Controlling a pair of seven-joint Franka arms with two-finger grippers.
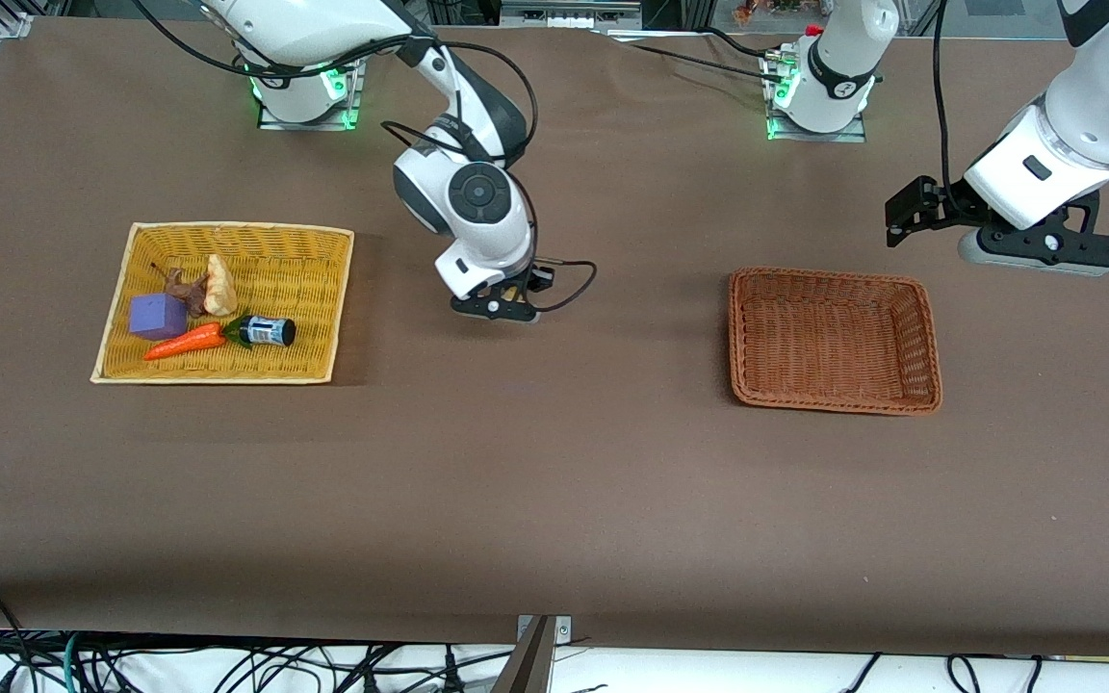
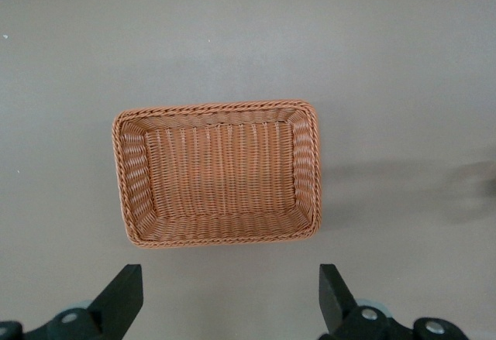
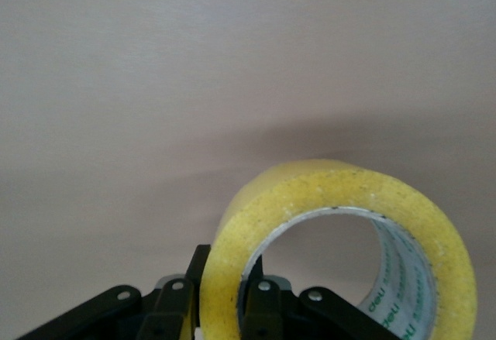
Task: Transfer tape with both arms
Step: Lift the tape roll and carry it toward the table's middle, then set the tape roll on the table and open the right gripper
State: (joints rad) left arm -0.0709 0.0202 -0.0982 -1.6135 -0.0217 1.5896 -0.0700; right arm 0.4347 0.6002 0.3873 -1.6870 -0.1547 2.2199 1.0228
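The jaws of my right gripper (image 3: 225,309) are clenched on the wall of the tape (image 3: 341,247), one finger inside the ring's hole and one outside, so the roll stands on edge in the grip with its hole facing sideways. In the front view the right gripper (image 1: 506,300) hangs low over bare desk (image 1: 554,500), between the yellow basket (image 1: 227,371) and the brown basket (image 1: 834,404); the roll is nearly hidden there under the wrist. The jaws of my left gripper (image 2: 229,297) stand released and wide apart. It hovers up in the air near the brown basket (image 2: 217,239), at the left arm's end of the desk (image 2: 248,38).

I judge the step in hand to be carrying the roll to a handover point between the two arms. To do it well I would lift clear of the desk before travelling, keep the wrist steady so the ring does not swing or slip on its narrow pinch, and set the roll down on the desk between the baskets for the left arm to pick up. The left jaws should close on a part of the wall only after my right fingers have let go, and those should open only once the roll rests on the desk.

The purple cube (image 1: 157,316), carrot (image 1: 185,342) and small dark bottle (image 1: 266,331) in the yellow basket are not my concern.
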